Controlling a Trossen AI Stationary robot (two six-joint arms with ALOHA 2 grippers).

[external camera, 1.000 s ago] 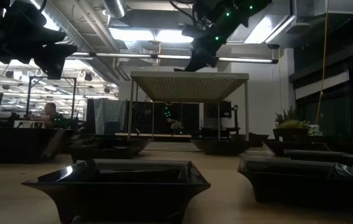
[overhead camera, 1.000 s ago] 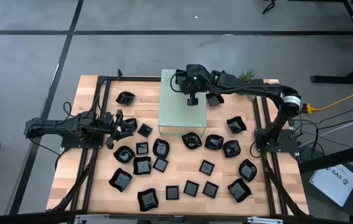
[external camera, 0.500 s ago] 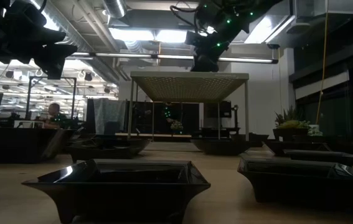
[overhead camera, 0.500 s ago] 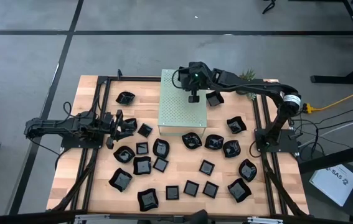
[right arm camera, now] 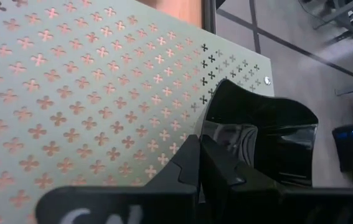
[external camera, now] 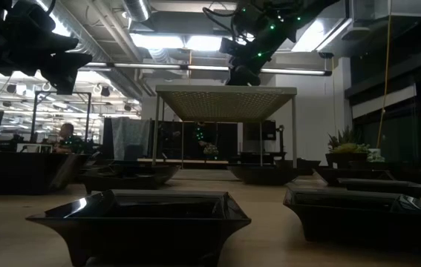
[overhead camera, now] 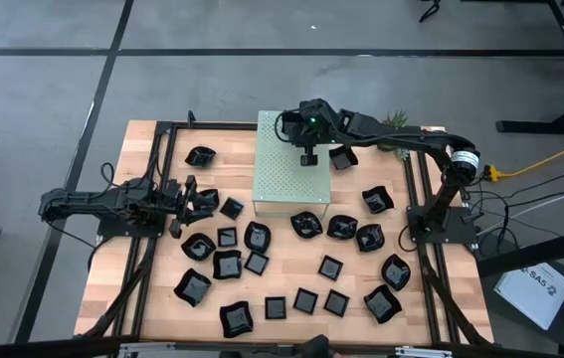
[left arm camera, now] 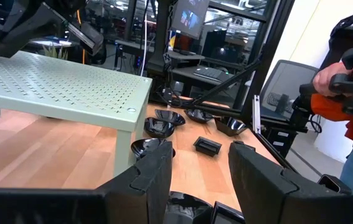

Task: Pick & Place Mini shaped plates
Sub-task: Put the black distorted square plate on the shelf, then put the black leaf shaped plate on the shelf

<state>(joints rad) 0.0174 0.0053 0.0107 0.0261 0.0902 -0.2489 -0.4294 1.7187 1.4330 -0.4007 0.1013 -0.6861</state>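
Several glossy black mini shaped plates (overhead camera: 227,264) rest on their bases on the wooden table, mostly in front of the pale green perforated box (overhead camera: 291,174). One square plate fills the front of the low view (external camera: 139,215). My right gripper (overhead camera: 307,157) reaches over the box top and is shut on one black plate (right arm camera: 257,137). My left gripper (overhead camera: 184,199) rests at the table's left, level and open (left arm camera: 198,180), with nothing between its fingers. My right gripper pinches the plate's near rim (right arm camera: 226,140) between its two fingers. They slant down from the table's right side. The plate juts out beyond the fingertips over the box's perforated top (right arm camera: 70,93). Whether it touches the top I cannot tell.
The box stands on thin legs (external camera: 154,133), with plates on the table around and beyond it. One plate (overhead camera: 341,157) lies just right of the box. A small plant (overhead camera: 396,119) stands at the far right. Dark frame rails (overhead camera: 152,239) run along both table sides.
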